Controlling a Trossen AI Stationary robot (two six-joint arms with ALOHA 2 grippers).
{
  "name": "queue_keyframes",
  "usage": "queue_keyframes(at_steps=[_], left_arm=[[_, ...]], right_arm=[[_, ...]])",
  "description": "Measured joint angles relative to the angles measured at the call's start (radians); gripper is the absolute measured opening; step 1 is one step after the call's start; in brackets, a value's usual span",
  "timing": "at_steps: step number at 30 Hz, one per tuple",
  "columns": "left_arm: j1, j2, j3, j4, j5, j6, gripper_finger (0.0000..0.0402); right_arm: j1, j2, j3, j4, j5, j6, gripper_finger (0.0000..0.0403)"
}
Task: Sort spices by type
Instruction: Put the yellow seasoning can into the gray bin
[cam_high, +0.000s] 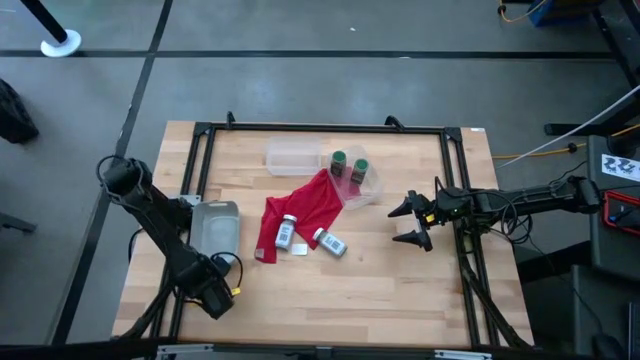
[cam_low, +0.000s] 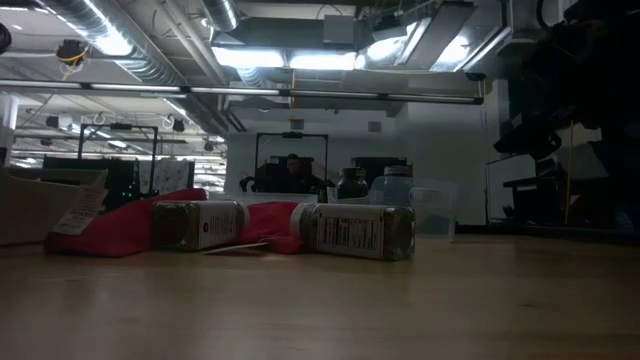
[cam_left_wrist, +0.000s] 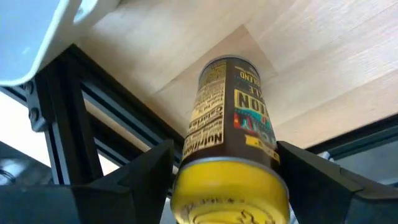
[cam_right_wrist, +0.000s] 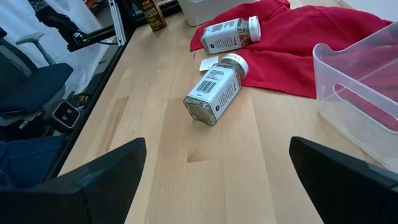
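The yellow jar (cam_left_wrist: 233, 118) has a yellow cap and a dark printed label. My left gripper (cam_left_wrist: 224, 149) is shut on it at the table's near left corner (cam_high: 222, 293). Two silver-grey jars lie on their sides. One (cam_high: 287, 232) rests on the red cloth (cam_high: 305, 205); the other (cam_high: 330, 242) lies on bare wood just right of it. Two green-capped jars (cam_high: 339, 160) (cam_high: 359, 168) stand upright in a clear tub (cam_high: 362, 188). My right gripper (cam_high: 411, 222) is open, right of the tub, and its own view points it at the silver-grey jars (cam_right_wrist: 217, 90). My left gripper pinches the yellow jar at its yellow cap end (cam_left_wrist: 186, 180) between the two fingers (cam_left_wrist: 143, 171), one on each side. The jar lies along the fingers, its other end pointing away over the table's wooden corner. Whether that end touches the wood, I cannot tell.
A second clear tub (cam_high: 294, 157) sits at the far side, left of the green-capped jars. A pale grey container (cam_high: 215, 225) stands at the left. A black metal frame (cam_high: 200, 150) runs along the table's edges. Bare wood lies at the near middle (cam_high: 350, 295).
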Motion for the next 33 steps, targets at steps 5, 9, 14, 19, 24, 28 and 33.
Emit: queue_keyframes(at_steps=[5,9,14,19,24,28,33], left_arm=[[0.000,0.011,0.000,0.003,0.000,0.042,0.0228],[0.000,0.007,0.000,0.000,0.002,0.044,0.0206],[0.001,0.007,0.000,0.014,0.004,0.066,0.0206],[0.004,0.007,0.010,0.017,0.053,0.070,0.0206],[0.006,0.000,0.057,0.019,0.062,0.071,0.0206],[0.020,-0.033,0.095,0.020,0.062,0.065,0.0206],[0.061,-0.095,0.140,0.016,0.062,0.062,0.0206]], right_arm=[[0.000,0.000,0.000,-0.001,0.000,0.000,0.0394],[0.000,0.000,0.000,-0.001,0.000,0.000,0.0395],[0.000,0.000,0.000,-0.001,0.000,0.000,0.0395],[0.000,0.000,0.000,-0.001,0.000,0.000,0.0395],[0.000,0.000,0.000,-0.001,0.000,0.000,0.0395],[0.000,0.000,0.000,-0.001,0.000,0.000,0.0395],[0.000,0.000,0.000,0.000,-0.015,-0.005,0.0395]])
